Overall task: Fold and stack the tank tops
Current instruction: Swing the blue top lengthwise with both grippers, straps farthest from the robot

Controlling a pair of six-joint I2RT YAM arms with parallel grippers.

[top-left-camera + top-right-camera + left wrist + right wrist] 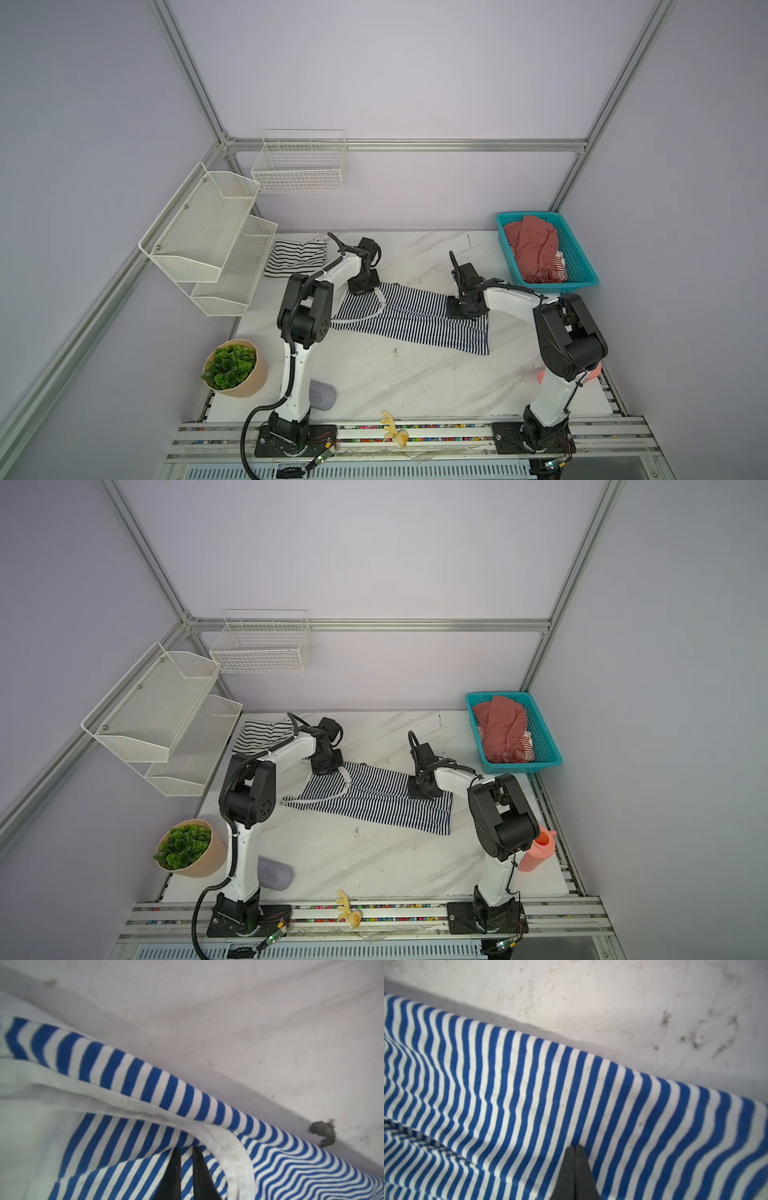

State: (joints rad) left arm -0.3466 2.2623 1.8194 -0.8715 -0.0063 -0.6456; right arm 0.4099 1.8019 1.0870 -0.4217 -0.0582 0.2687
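Navy-striped tank top (415, 320), left pincer (186, 1149) pinching its white-trimmed end, right pincer (574, 1146) pinching its far edge

The navy-striped tank top (419, 322) is soft matt cloth; the table (415, 386) smooth, stained marble-look.

Front bench (415, 382) lies open; potted plant (230, 365), mesh shelf (208, 232) seemingly overhanging the left edge, and teal basket (582, 257) at back right block the sides.
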